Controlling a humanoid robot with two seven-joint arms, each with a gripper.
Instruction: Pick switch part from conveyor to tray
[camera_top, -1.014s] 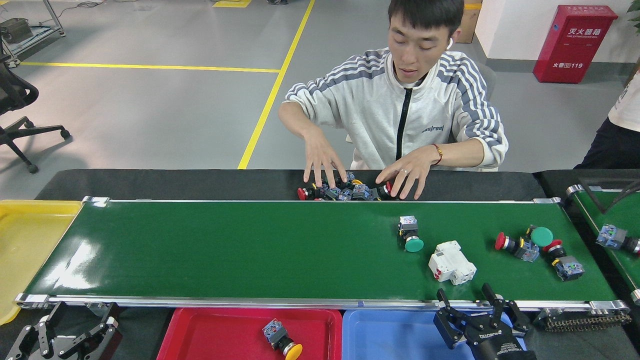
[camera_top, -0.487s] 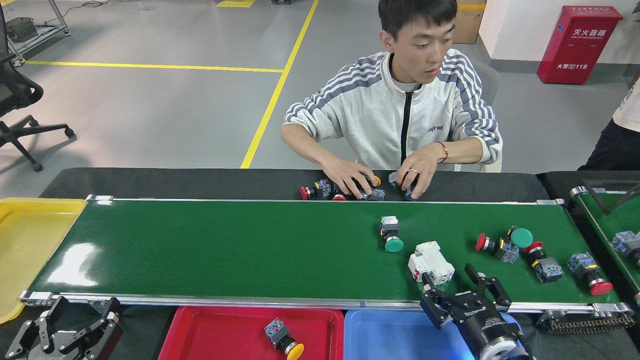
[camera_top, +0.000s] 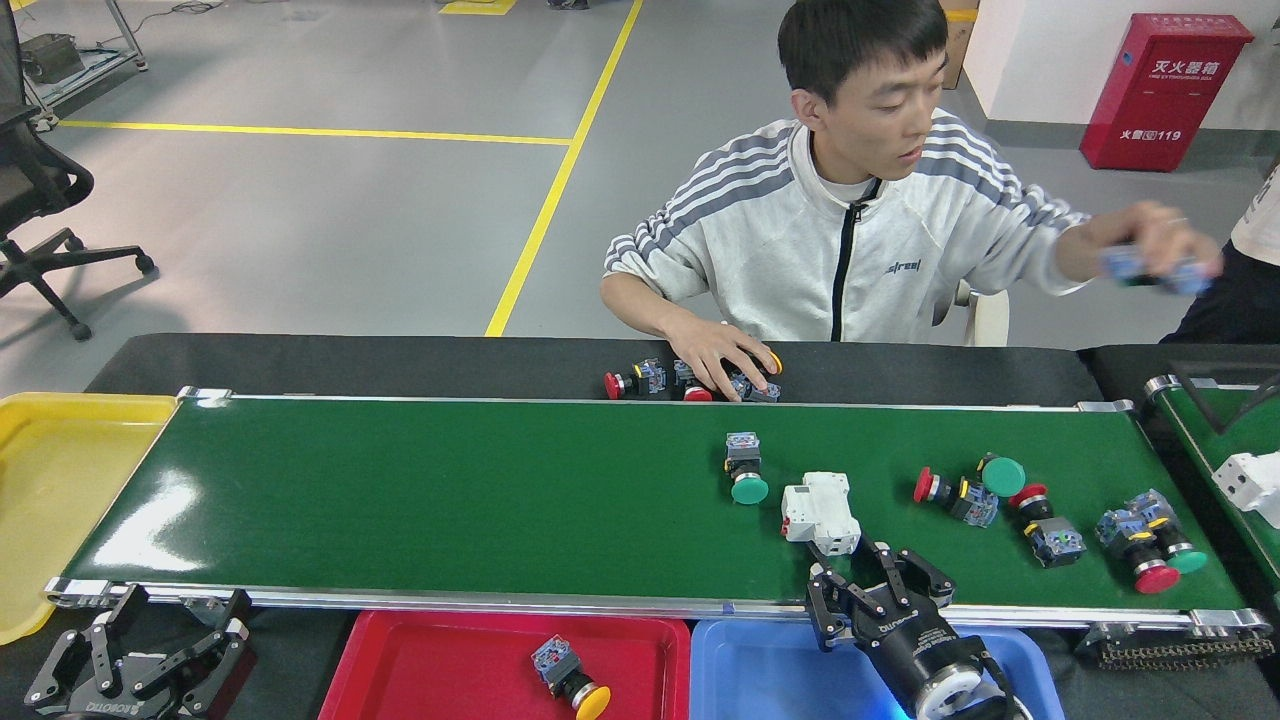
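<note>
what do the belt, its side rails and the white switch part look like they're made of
The conveyor belt looks like glossy dark-green rubber or PVC: it shows bright window glare at its left end. Its side rail looks like bare silver aluminium, with a brushed metallic sheen. The white switch part looks like matte moulded plastic, with crisp edges and no shine. None of these can be confirmed by sight alone.

A grey floor (camera_top: 300, 220) carries yellow lines (camera_top: 560, 170) that meet beyond the black worktop (camera_top: 400, 360). A black office chair (camera_top: 40, 220) stands at the left edge; a red fire-extinguisher cabinet (camera_top: 1165, 90) stands against a pale wall (camera_top: 1030, 50) at the right.
</note>
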